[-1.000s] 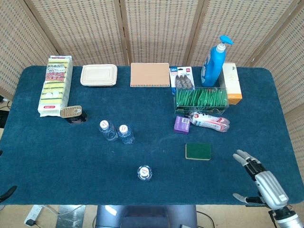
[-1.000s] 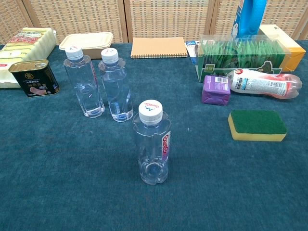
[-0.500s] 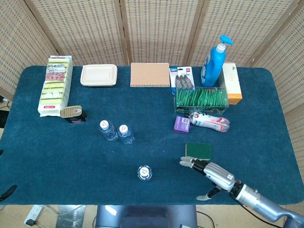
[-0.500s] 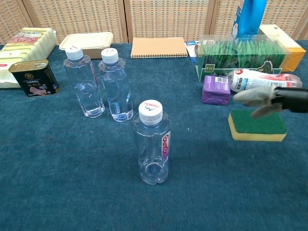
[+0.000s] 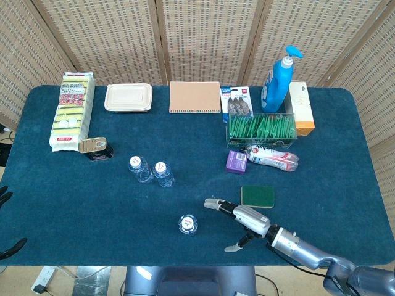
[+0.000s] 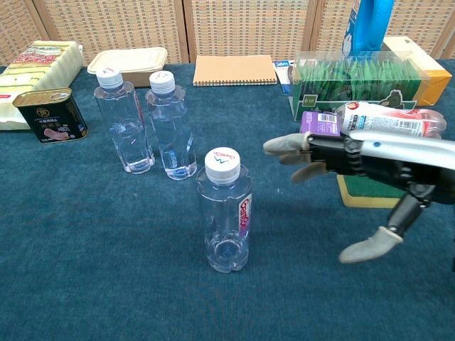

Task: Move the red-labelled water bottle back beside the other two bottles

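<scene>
The red-labelled water bottle [image 5: 187, 224] [image 6: 226, 213] stands upright, alone near the table's front edge. The other two bottles [image 5: 141, 168] [image 5: 163, 174] stand side by side further back and to the left, also in the chest view [image 6: 126, 128] [image 6: 170, 128]. My right hand [image 5: 237, 217] [image 6: 355, 167] hovers just right of the red-labelled bottle, fingers spread and thumb low, holding nothing and apart from it. At the left edge of the head view only dark fingertips [image 5: 4, 196] of my left hand show.
A green-and-yellow sponge [image 5: 257, 195] lies behind the right hand. A purple box [image 5: 236, 161], a lying pink bottle [image 5: 273, 156] and a green packet box [image 5: 261, 127] sit further back. A tin can [image 5: 95, 148] stands left of the two bottles.
My right hand has swept in from the table's right front corner leftward, past the sponge, to just beside the red-labelled bottle. Left fingertips have barely moved.
</scene>
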Motion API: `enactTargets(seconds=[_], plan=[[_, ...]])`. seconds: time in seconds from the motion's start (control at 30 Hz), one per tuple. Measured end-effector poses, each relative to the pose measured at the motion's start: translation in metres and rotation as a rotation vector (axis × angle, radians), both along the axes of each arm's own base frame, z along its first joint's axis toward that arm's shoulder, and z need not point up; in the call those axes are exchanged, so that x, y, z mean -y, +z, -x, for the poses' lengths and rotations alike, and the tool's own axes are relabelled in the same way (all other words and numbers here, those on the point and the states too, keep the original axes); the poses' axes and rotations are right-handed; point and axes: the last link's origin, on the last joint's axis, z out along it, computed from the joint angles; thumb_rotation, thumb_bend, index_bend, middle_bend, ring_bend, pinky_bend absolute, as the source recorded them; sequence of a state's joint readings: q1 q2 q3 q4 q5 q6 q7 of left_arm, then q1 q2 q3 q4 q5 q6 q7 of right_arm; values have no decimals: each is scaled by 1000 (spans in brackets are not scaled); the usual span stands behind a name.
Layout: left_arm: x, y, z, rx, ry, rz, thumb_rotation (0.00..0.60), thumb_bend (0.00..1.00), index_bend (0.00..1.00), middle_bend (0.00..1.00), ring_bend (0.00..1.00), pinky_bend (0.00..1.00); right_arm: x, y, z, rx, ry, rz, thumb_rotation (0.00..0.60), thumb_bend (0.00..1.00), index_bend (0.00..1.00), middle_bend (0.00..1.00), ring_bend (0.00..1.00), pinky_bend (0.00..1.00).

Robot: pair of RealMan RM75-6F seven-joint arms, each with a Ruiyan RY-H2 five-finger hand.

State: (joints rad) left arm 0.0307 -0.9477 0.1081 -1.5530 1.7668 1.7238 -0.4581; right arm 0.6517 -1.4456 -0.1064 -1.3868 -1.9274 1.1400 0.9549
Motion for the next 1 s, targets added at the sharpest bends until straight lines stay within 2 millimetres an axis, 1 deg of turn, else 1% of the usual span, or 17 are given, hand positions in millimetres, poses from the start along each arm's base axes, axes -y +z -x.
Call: enactTargets(seconds=[0.27,0.4,0.67,0.73,0.83,0.9,1.0], plan=[[-3,0,2,3,14,1,600,199,0,0,0,0,8,-24,-25,45,-21,-46,600,0,1,52,14,121],[-4,1,3,6,19,0,600,199,0,0,0,0,7,-32,-35,70,-35,-58,600,0,26,96,65,145],[-4,3,4,16,18,3,600,199,0,0,0,0,3,-50,-50,98,-56,-67,600,3,77,172,120,181],[-3,4,4,21,15,3,600,200,0,0,0,0,3,-56,-52,96,-68,-64,600,11,109,212,158,223],[-3,5,5,27,14,-1,600,199,0,0,0,0,5,-62,-51,93,-93,-57,600,43,203,303,253,353],[-2,6,6,32,15,-1,600,198,0,0,0,0,7,-64,-50,101,-115,-51,600,83,300,385,332,464],[-2,7,7,36,15,-1,600,197,0,0,0,0,8,-65,-48,119,-137,-28,600,141,433,497,436,572]])
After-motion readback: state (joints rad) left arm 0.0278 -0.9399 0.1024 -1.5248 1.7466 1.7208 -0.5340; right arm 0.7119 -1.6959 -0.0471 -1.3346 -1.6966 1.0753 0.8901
